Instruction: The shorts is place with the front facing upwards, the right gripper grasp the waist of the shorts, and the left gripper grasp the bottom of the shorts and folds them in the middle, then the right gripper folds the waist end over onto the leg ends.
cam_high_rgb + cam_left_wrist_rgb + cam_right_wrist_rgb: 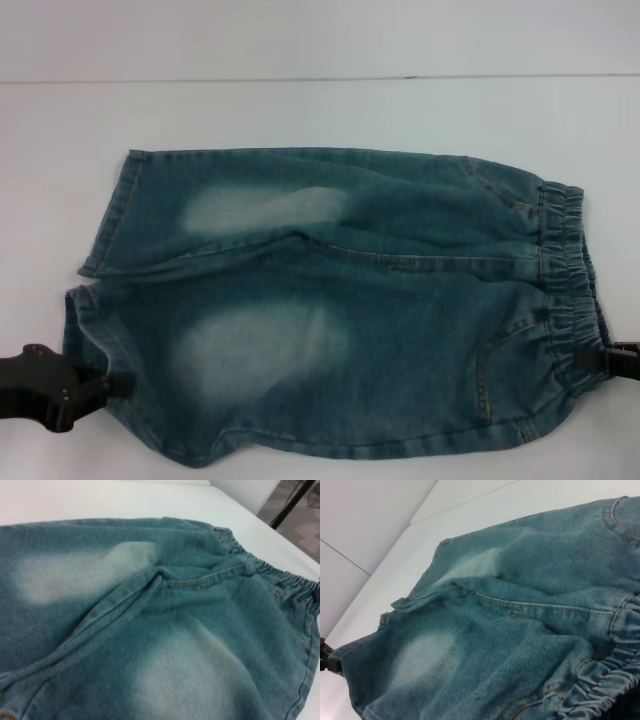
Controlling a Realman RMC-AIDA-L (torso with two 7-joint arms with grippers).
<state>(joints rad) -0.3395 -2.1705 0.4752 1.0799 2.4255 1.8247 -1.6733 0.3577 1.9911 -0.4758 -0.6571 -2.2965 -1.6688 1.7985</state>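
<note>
The shorts [330,300] lie on the white table, front up, their near side lifted, with pale faded patches on both thighs. The leg ends [100,270] point left and the gathered waist [565,270] lies to the right. My left gripper [112,384] sits at the near left corner, shut on the hem of the nearer leg. At the right edge of the head view my right gripper [608,360] is closing on the near end of the waist, and only its tip shows. In the right wrist view the crinkled waist [605,680] is close up and the left gripper [326,659] holds the near hem corner.
The white table [320,110] runs around the shorts, with bare surface behind them up to the wall line. In the left wrist view the table's far edge, a white wall panel [245,495] and a black stand leg [290,502] lie beyond the waist.
</note>
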